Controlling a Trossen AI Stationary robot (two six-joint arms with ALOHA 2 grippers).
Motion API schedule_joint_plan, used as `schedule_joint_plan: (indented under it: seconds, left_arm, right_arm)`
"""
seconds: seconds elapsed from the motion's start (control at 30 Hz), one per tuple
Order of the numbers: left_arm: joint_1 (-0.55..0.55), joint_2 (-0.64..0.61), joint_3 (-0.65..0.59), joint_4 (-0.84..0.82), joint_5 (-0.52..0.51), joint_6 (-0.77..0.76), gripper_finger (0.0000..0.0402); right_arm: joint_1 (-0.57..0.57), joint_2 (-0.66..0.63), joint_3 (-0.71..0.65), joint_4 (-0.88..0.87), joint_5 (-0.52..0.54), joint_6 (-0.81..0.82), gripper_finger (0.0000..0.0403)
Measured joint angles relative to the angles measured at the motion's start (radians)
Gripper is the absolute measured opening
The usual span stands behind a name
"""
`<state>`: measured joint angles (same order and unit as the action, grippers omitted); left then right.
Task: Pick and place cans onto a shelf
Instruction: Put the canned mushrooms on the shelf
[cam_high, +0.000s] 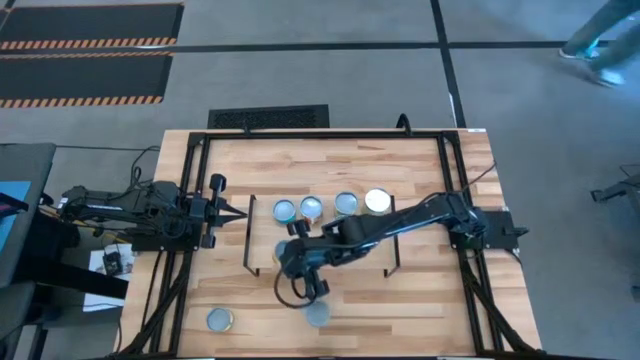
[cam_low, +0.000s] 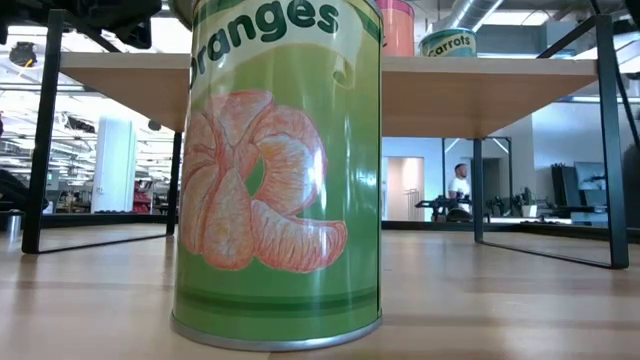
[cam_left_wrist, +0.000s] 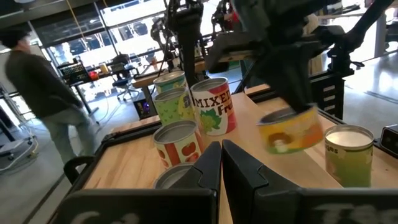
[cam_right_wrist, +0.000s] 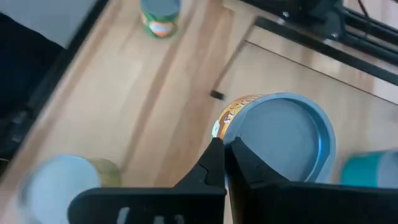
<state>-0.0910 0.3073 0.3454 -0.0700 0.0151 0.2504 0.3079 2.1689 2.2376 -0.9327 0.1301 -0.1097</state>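
while the right gripper (cam_high: 300, 262) reaches to the lower middle of the high view, its jaws are shut on the rim of a yellow can (cam_right_wrist: 277, 134), held above the shelf (cam_high: 420, 255). four more cans (cam_high: 330, 206) stand in a row along the top of the shelf in the middle of the frame. one can (cam_high: 318, 315) sits on the light wood worktop (cam_high: 400, 320) just below the shelf, and another can (cam_high: 219, 320) sits at the lower left. the left gripper (cam_high: 236, 213) waits at the left end of the shelf, jaws shut and empty. in the low view a big green oranges can (cam_low: 278, 170) fills the middle. behind it is a bright room with desks. the floor is grey, with striped mats at the upper left, and a person (cam_left_wrist: 43, 93) walks by.
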Motion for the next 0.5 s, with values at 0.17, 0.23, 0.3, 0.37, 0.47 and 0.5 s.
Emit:
schedule_joint_plan:
  seconds: [0.17, 0.23, 0.3, 0.37, 0.47, 0.5]
  left_arm:
    - [0.000, 0.000, 0.000, 0.000, 0.000, 0.000, 0.0004]
    - [0.000, 0.000, 0.000, 0.001, 0.000, 0.000, 0.0004]
    - [0.000, 0.000, 0.000, 0.001, 0.000, 0.000, 0.0004]
    - [0.000, 0.000, 0.000, 0.001, 0.000, 0.000, 0.0004]
    - [0.000, 0.000, 0.000, 0.001, 0.000, 0.000, 0.0004]
    - [0.000, 0.000, 0.000, 0.001, 0.000, 0.000, 0.0004]
  right_arm:
    - [-0.024, -0.003, -0.001, 0.006, 0.046, -0.008, 0.0012]
    - [-0.031, -0.002, -0.002, 0.005, 0.050, -0.022, 0.0012]
    - [-0.038, -0.003, -0.002, 0.008, 0.050, -0.031, 0.0012]
    - [-0.046, 0.002, -0.002, 0.006, 0.041, -0.032, 0.0012]
    - [-0.060, 0.032, -0.004, 0.020, 0.028, -0.045, 0.0012]
    - [-0.062, 0.037, -0.006, 0.003, 0.028, -0.051, 0.0012]
